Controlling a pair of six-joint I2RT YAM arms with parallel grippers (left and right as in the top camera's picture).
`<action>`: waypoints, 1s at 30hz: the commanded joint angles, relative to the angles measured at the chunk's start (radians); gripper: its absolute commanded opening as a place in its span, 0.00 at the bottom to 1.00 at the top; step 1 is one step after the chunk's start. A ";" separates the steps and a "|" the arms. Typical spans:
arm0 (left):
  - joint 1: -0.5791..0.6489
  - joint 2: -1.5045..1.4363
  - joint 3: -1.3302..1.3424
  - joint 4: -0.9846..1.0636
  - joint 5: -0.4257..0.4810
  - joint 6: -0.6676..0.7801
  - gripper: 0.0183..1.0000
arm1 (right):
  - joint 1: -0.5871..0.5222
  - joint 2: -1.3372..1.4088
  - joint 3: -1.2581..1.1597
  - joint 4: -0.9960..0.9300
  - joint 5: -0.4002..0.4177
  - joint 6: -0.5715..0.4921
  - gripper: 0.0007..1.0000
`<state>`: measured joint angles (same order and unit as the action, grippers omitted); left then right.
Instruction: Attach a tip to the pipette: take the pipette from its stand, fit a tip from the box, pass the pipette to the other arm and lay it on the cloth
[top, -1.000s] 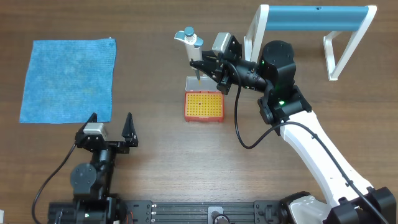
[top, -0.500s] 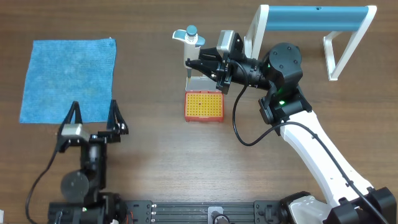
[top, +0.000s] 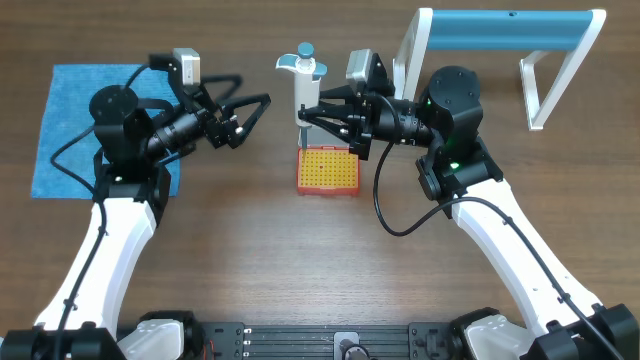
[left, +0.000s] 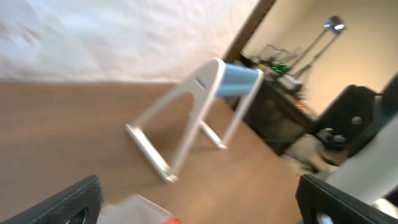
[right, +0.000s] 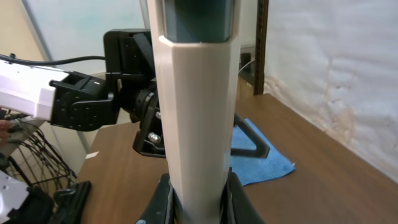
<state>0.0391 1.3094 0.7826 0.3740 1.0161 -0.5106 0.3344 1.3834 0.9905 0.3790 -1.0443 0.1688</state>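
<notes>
Here the right gripper (top: 303, 115) was clamped on the pipette (top: 304, 82), with both fingers pressed against the white body below its blue-capped head. The pipette stood upright, lifted off the table (top: 300, 260). From above it showed just beyond the far side of the orange tip box (top: 328, 170). Whether a tip sat on its lower end could not be told.

The tip box rested near the middle of the table, somewhat toward the far edge. The white and blue stand (top: 500, 30) stood at the far right corner, well apart from the pipette.

The left gripper (top: 250, 118) was raised and spread wide, gripping nothing. It pointed across toward the pipette and hung near it without touching. Its arm reached over the blue cloth (top: 65, 110), which lay flat by the far left corner.
</notes>
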 joint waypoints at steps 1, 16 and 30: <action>-0.001 0.012 0.022 0.161 0.288 -0.145 1.00 | 0.003 -0.011 0.013 0.003 -0.037 0.018 0.07; -0.147 0.012 0.022 0.657 0.298 -0.428 1.00 | 0.110 0.014 0.013 -0.004 -0.067 0.025 0.07; -0.147 0.012 0.022 0.760 0.297 -0.428 0.31 | 0.114 0.016 0.013 -0.049 -0.067 0.025 0.07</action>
<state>-0.1074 1.3182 0.7929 1.1290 1.3163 -0.9409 0.4458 1.3949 0.9905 0.3252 -1.1091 0.1829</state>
